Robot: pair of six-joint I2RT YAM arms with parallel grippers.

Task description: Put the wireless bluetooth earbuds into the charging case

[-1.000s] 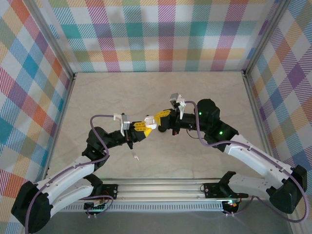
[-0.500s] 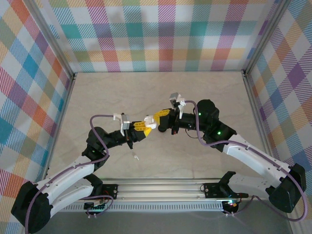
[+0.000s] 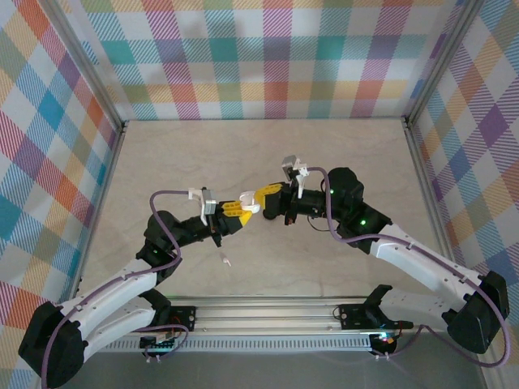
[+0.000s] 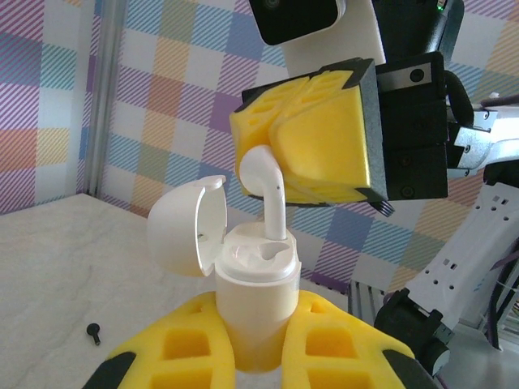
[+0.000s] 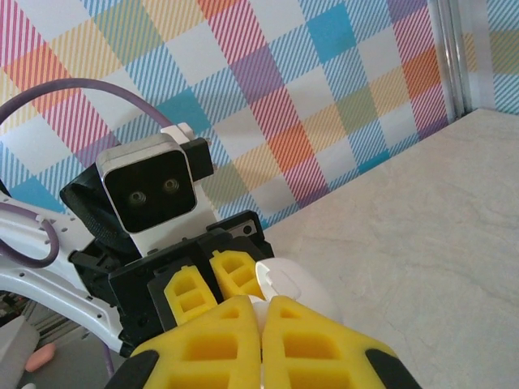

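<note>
My left gripper (image 4: 255, 344) is shut on a white charging case (image 4: 255, 296), held upright with its lid (image 4: 182, 227) swung open to the left. Just above it my right gripper (image 4: 304, 138) is shut on a white earbud (image 4: 261, 172). The earbud's stem points down, and its tip reaches into a socket in the case's top. In the top view the two grippers, left (image 3: 235, 212) and right (image 3: 261, 197), meet over the middle of the table. In the right wrist view my right gripper (image 5: 263, 324) hides the earbud; the open lid (image 5: 296, 285) shows past it.
A second white earbud (image 3: 226, 261) lies on the table near the left arm. A small black thing (image 4: 95, 331) lies on the marble surface below and left of the case. Plaid walls (image 3: 268, 57) close the table in on three sides.
Almost nothing: the left gripper has shifted slightly, and both grips are unchanged.
</note>
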